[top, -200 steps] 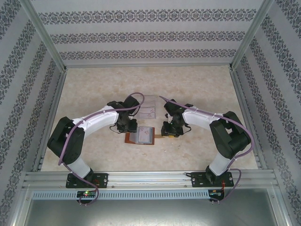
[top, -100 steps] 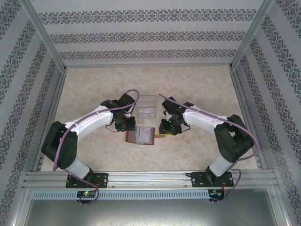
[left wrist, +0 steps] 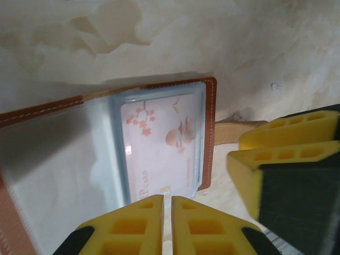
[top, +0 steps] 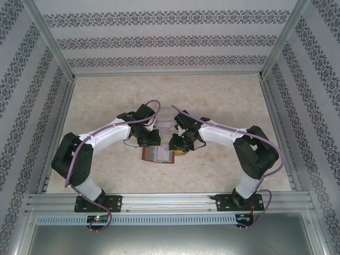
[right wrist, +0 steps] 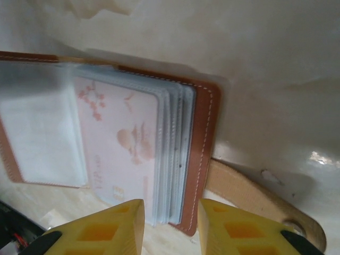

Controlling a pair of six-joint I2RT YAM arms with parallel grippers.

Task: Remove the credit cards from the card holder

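Here one brown leather card holder [left wrist: 209,133], one pale blossom-printed card [left wrist: 159,143] showing, lies on mottled beige table [top: 212,95] between patterned walls [top: 170,40]; left gripper [left wrist: 166,212] closed, right gripper [right wrist: 169,208] parted.

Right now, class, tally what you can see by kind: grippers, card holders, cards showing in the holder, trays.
Grippers: 2 (left gripper, right gripper)
Card holder: 1
Card showing in its pocket: 1
Clear tray: 1
Total: 5
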